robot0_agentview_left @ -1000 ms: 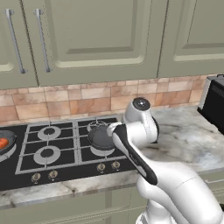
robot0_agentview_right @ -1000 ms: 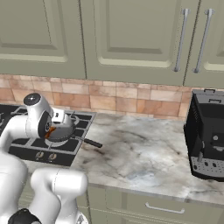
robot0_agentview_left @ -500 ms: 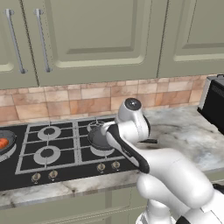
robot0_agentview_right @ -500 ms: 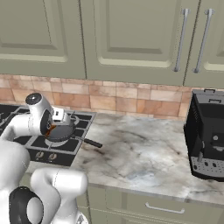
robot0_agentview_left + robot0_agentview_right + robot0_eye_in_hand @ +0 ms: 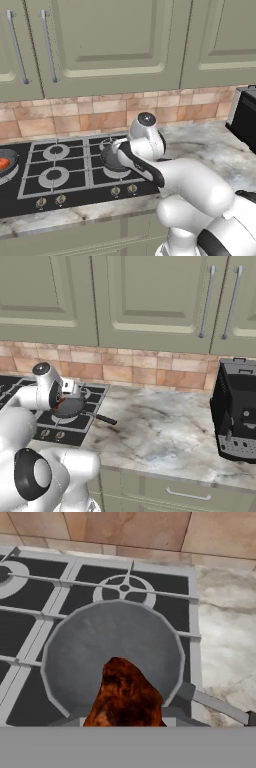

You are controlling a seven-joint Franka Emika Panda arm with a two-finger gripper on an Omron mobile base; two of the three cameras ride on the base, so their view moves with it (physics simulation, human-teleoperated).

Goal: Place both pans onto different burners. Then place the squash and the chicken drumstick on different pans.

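A black pan (image 5: 100,647) sits on the front right burner of the cooktop (image 5: 30,172), its handle (image 5: 215,704) pointing right toward the counter. My gripper (image 5: 61,403) hangs just above this pan (image 5: 70,407), shut on the brown-red chicken drumstick (image 5: 125,697), which hangs over the pan's near side. The fingertips are hidden behind the drumstick in the hand view. At the far left edge of the left base view, the second pan (image 5: 10,169) rests on a burner with the orange-red squash (image 5: 3,163) inside it.
The rear right burner (image 5: 124,588) lies bare behind the pan. Knobs (image 5: 50,201) line the cooktop's front edge. A marble counter (image 5: 160,431) stretches right to a black coffee machine (image 5: 237,406). Green cabinets hang above the tiled wall.
My arm's upper joints have swung left. The hand has stayed over the right pan, still shut on the drumstick.
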